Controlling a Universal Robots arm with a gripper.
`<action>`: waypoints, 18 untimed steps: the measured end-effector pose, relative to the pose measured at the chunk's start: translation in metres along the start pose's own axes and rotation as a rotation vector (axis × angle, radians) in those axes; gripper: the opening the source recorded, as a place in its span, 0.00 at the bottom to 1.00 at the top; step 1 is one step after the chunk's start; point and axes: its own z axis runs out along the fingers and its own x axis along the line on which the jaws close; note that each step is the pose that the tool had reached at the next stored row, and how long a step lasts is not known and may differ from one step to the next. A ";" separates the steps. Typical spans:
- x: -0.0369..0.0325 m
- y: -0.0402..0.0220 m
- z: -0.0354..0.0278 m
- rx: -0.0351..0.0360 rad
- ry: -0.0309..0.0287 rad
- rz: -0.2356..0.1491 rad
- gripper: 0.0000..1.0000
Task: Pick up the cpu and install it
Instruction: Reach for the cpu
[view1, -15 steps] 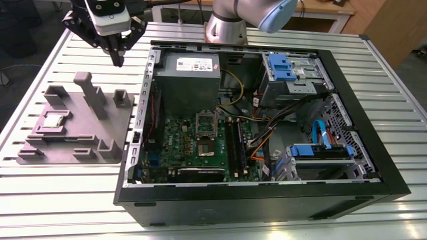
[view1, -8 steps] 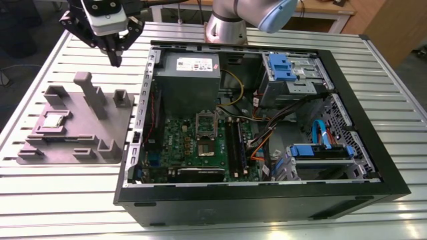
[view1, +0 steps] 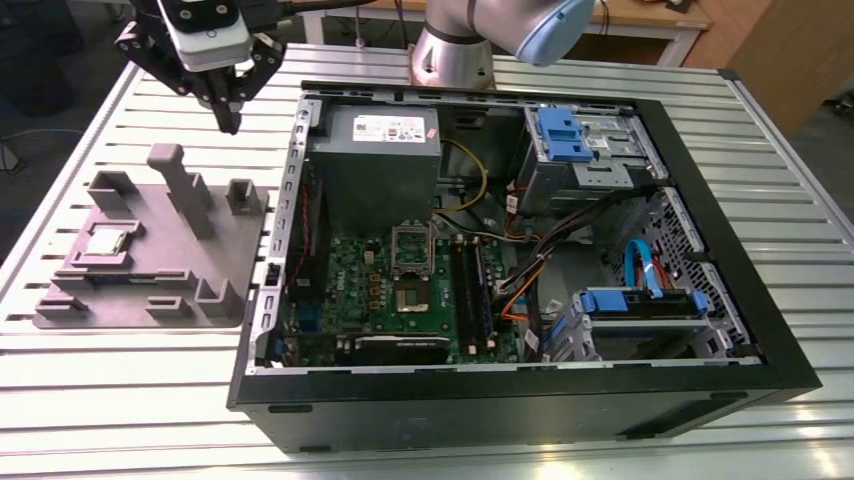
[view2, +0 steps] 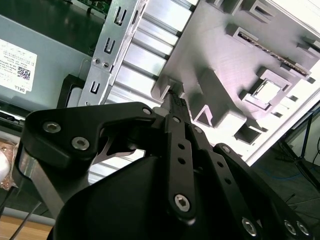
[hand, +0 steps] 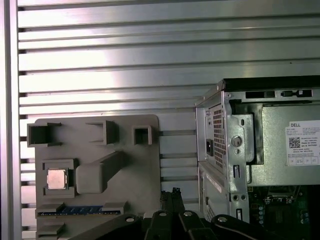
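The cpu (view1: 107, 243) is a small silver square lying flat in a pocket of the grey fixture tray (view1: 154, 272), on the table at the exterior view's left of the open computer case (view1: 747, 300). Both wrist views show the cpu (hand: 56, 179) (view2: 268, 91) in that pocket. My gripper (view1: 230, 122) hangs above the far end of the tray, well clear of the cpu. Its black fingers meet at a point with nothing between them, as seen in both wrist views (view2: 176, 101) (hand: 173, 192). The motherboard's socket (view1: 411, 292) sits inside the case.
A grey power supply (view1: 374, 150) fills the case's far corner beside the tray. Upright posts (view1: 180, 185) rise from the tray near my gripper. Cables (view1: 534, 275) and blue drive bays (view1: 641, 300) crowd the case's other side. A memory stick (hand: 80, 210) lies in a tray slot.
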 end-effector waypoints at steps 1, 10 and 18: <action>0.0000 0.0000 0.0000 0.0000 0.0000 0.000 0.10; 0.0018 -0.0001 0.0000 0.0000 0.0000 0.000 0.10; 0.0055 -0.0003 0.0002 0.0000 0.0000 0.000 0.10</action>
